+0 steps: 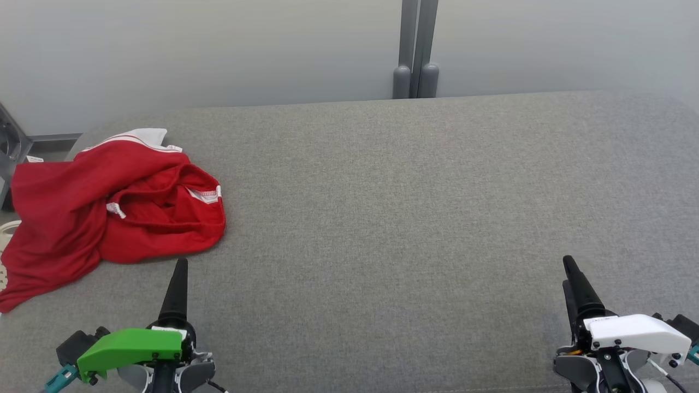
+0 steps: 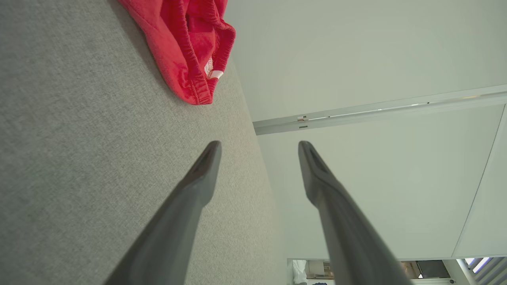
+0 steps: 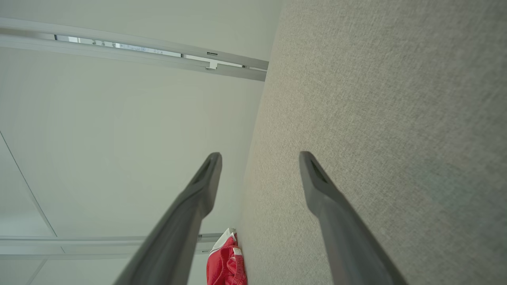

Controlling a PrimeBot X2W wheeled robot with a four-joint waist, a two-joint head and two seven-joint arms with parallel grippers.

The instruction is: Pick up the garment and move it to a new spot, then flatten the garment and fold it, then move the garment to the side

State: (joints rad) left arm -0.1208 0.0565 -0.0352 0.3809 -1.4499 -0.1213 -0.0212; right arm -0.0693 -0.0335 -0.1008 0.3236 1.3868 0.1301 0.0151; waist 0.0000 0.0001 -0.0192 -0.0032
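The garment (image 1: 104,210) is red with white trim and lies crumpled at the far left of the grey padded table (image 1: 393,218), part of it hanging over the left edge. My left gripper (image 1: 179,268) stands open near the table's front left, just in front of the garment's near hem and not touching it. In the left wrist view the garment (image 2: 186,43) lies beyond my open left gripper (image 2: 257,148). My right gripper (image 1: 570,267) is open at the front right, far from the cloth. The right wrist view shows the garment (image 3: 225,259) small and distant below my right gripper (image 3: 259,158).
A pale wall runs behind the table, with a grey post (image 1: 416,49) at the back middle. A grey frame (image 1: 11,147) stands off the table's left edge. Bare grey fabric spreads from the middle to the right.
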